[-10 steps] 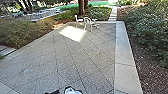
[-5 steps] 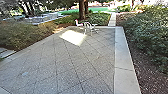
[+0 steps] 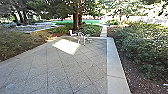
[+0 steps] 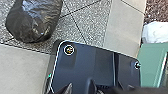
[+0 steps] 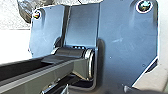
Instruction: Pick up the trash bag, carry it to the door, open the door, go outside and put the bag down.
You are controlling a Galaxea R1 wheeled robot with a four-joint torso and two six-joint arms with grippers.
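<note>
The black trash bag (image 4: 35, 21) shows in the left wrist view, shiny and wrinkled, over the speckled paving just beyond the robot's dark base plate. Part of the same dark bag (image 5: 26, 10) appears past the plate's corner in the right wrist view. My left gripper (image 4: 80, 89) is partly visible against the plate, apart from the bag. My right gripper (image 5: 96, 89) is likewise over the plate, with the bag away from it. How either gripper stands cannot be made out.
Diamond-patterned paving (image 3: 62, 70) stretches ahead, edged on the right by a pale concrete strip (image 3: 115, 65). White chairs (image 3: 81, 37) stand near its far end, before a tree trunk (image 3: 75, 20). Bushes (image 3: 145, 47) flank the right side, and low plants (image 3: 20, 46) the left.
The head camera has tilted up and turned slightly right. A dark, shiny white-lit shape at the lower edge has dropped out of its picture.
</note>
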